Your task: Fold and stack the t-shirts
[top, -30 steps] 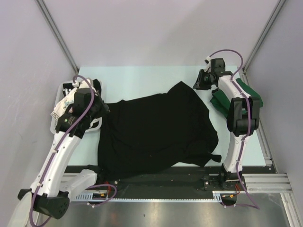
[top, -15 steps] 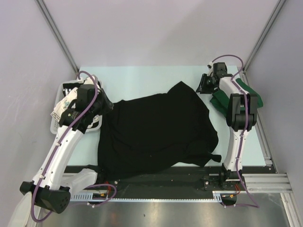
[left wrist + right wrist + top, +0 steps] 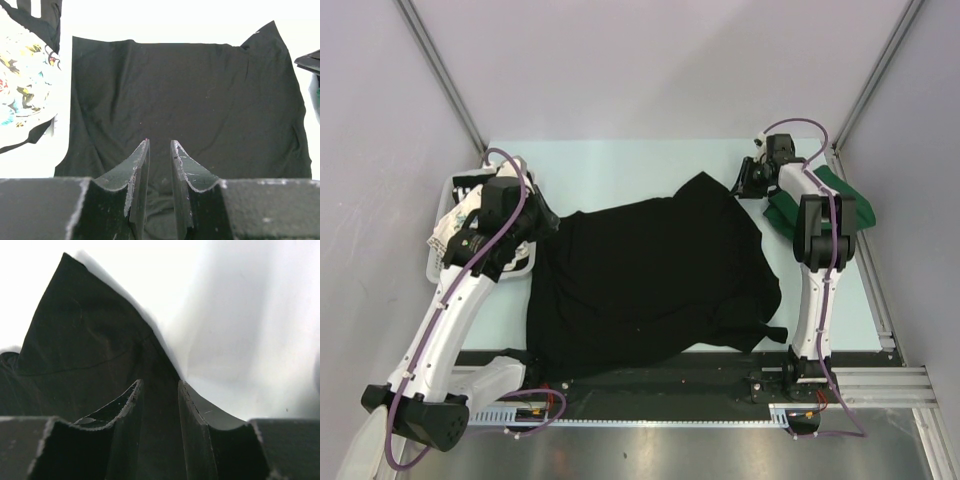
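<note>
A large black t-shirt lies spread across the middle of the table, its near hem hanging over the front edge. My left gripper hovers at its left edge. In the left wrist view the left gripper is open, with the black t-shirt flat below and nothing between the fingers. My right gripper is at the shirt's far right corner. In the right wrist view the right gripper is open over the black t-shirt. A dark green t-shirt lies by the right arm.
A white slatted basket stands at the left edge with a white floral-print t-shirt in it; the floral-print t-shirt also shows in the left wrist view. The enclosure's grey walls stand close on the left, right and back.
Both grippers have opened. The left gripper has shifted slightly up and right. The shirt has kept its outline.
</note>
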`<state>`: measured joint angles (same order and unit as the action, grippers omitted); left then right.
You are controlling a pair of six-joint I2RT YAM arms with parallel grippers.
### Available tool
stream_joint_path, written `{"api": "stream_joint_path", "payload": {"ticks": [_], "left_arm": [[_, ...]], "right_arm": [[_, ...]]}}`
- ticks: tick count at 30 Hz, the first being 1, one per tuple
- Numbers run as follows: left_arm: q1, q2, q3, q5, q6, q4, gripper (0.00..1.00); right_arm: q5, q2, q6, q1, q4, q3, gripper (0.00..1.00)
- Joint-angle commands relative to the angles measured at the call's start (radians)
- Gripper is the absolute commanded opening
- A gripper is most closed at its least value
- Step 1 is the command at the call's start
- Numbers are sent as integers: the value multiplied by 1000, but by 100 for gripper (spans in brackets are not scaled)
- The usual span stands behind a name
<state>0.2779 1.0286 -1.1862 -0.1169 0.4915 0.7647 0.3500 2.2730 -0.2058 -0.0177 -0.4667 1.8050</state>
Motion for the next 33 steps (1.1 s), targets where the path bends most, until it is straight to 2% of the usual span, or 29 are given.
{"api": "stream_joint_path", "payload": {"ticks": [1,17,20,21,22,23,25,33], "left_arm": [[3,-9,-49,-1,-36,-8,28],[3,7,-46,-1,-54,-18,28],[3,7,-49,-6,-63,-10,28],[3,7,-52,-7,-67,-5,28],[3,4,-52,-9,-70,-2,28],[3,2,-53,-13,-74,1,28],[3,-1,-55,-15,-79,7,28],[3,2,-46,-12,-91,15,28]], "right_arm": [[17,28,5,-1,27,62,38],[37,112,-4,-53,-6,154,37],[38,129,-12,-59,-4,169,31],[37,132,-17,-60,-1,172,21],[38,137,-18,-59,2,178,17],[35,146,-21,-59,-1,191,8],[23,155,-26,-56,-3,206,1],[-74,224,9,-44,-42,355,0]]}}
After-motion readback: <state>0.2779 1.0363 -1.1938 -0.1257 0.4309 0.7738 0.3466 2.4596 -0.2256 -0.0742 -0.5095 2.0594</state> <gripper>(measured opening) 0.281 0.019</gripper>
